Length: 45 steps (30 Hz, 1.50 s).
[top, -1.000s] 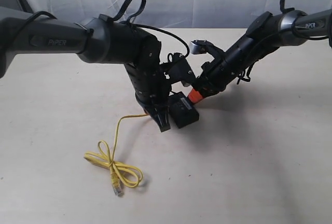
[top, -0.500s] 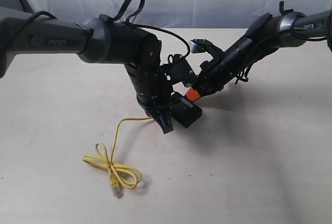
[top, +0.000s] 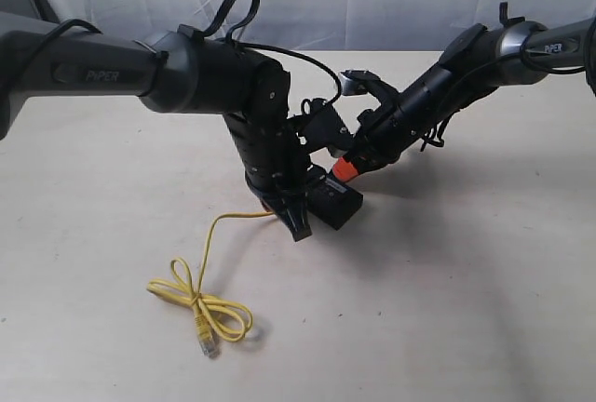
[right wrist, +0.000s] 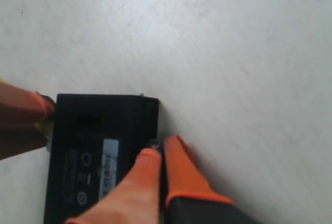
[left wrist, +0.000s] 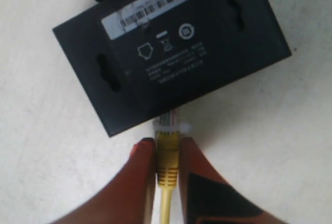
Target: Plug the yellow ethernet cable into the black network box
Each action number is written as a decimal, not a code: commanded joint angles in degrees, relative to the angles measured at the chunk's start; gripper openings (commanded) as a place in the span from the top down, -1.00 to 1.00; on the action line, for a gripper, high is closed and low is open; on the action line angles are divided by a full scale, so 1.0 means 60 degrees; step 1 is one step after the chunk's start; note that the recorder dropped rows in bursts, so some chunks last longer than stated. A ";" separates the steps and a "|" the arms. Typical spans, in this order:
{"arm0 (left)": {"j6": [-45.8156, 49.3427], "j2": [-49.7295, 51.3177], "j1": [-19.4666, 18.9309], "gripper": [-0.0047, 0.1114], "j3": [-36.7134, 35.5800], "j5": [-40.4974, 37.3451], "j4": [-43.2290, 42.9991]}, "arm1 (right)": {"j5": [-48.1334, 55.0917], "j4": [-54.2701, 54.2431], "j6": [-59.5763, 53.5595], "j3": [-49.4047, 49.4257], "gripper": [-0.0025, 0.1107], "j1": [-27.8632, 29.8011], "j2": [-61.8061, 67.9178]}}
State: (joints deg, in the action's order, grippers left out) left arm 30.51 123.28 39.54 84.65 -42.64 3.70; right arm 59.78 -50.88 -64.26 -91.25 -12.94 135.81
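Nearest, the yellow ethernet cable [top: 196,300] lies loosely looped on the counter [top: 447,281], its free plug at the front. The cord runs back to my left fingers [left wrist: 150,154], clamped on the other plug, whose clear tip meets the side edge of the black network box [left wrist: 207,53]; how deep it sits I cannot tell. Beyond, my right fingers [right wrist: 155,157] are together, pressed against the box's far side.
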 commanded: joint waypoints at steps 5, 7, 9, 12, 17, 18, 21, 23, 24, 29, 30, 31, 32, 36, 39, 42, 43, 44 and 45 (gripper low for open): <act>-0.0275 -0.0101 0.0090 0.92 0.0046 -0.0130 0.0075 | 0.0259 0.0285 0.0219 0.0100 0.97 -0.0071 0.0120; -0.0275 -0.0101 0.0090 0.92 0.0046 -0.0239 0.0001 | 0.0259 0.0285 0.0254 0.0100 0.97 -0.0004 0.0120; -0.0275 -0.0101 0.0090 0.92 0.0046 -0.0250 -0.0020 | 0.0259 0.0285 0.0333 0.0100 0.97 0.0043 0.0120; -0.0356 -0.0101 0.0090 0.92 0.0046 -0.0250 -0.0021 | 0.0286 0.0402 0.0381 0.0100 0.97 0.0065 0.0120; -0.0479 -0.0101 0.0090 0.92 0.0046 -0.0530 -0.0041 | 0.0478 0.0472 0.0403 0.0100 0.97 0.0065 0.0120; -0.0500 -0.0101 0.0090 0.92 0.0046 -0.0411 -0.0055 | 0.0552 0.0472 0.0403 0.0100 0.97 0.0065 0.0120; -0.0737 -0.0101 0.0073 0.92 0.0046 0.0011 -0.0055 | 0.0887 0.0472 0.0403 0.0100 0.97 0.0048 0.0120; -0.0823 -0.0101 0.0073 0.92 0.0046 0.0086 -0.0055 | 0.0781 0.0472 0.0403 0.0100 0.97 0.0048 0.0120; -0.0823 -0.0101 0.0073 0.92 0.0046 0.0035 -0.0055 | 0.0741 0.0472 0.0403 0.0100 0.97 0.0048 0.0120; -0.1461 -0.0101 -0.0036 0.92 0.0046 -0.0215 -0.0918 | 0.0724 0.0491 0.0420 0.0100 0.97 0.0048 0.0120; -0.1508 -0.0101 -0.0119 0.92 0.0046 -0.0181 -0.0925 | 0.0724 0.0491 0.0420 0.0100 0.97 0.0048 0.0120; -0.1508 -0.0101 -0.0115 0.92 0.0046 -0.0180 -0.0837 | 0.0724 0.0491 0.0420 0.0100 0.97 0.0048 0.0120; -0.1508 -0.0101 -0.0123 0.92 0.0046 -0.0157 -0.0843 | 0.0724 0.0491 0.0420 0.0100 0.97 0.0048 0.0120; -0.1449 -0.0101 -0.0105 0.92 0.0046 0.0101 -0.0801 | 0.0705 0.0491 0.0417 0.0100 0.97 0.0048 0.0120; -0.1147 -0.0101 -0.0105 0.92 0.0046 0.0122 -0.0784 | 0.0658 0.0474 0.0417 0.0100 0.97 0.0048 0.0120; -0.0990 -0.0101 -0.0105 0.92 0.0046 0.0122 -0.0565 | 0.0642 0.0455 0.0417 0.0100 0.97 0.0048 0.0120; -0.0990 -0.0101 -0.0105 0.92 0.0046 0.0140 -0.0478 | 0.0616 0.0457 0.0417 0.0100 0.97 0.0048 0.0120; -0.0990 -0.0101 -0.0105 0.92 0.0046 0.0177 -0.0450 | 0.0578 0.0438 0.0417 0.0100 0.97 0.0048 0.0120; -0.0990 -0.0101 -0.0105 0.92 0.0046 0.0227 -0.0392 | 0.0578 0.0438 0.0417 0.0100 0.97 0.0048 0.0120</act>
State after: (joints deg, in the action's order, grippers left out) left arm 24.22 123.18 38.88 84.65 -43.28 -0.90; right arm 63.70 -49.24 -61.61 -91.14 -12.61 135.89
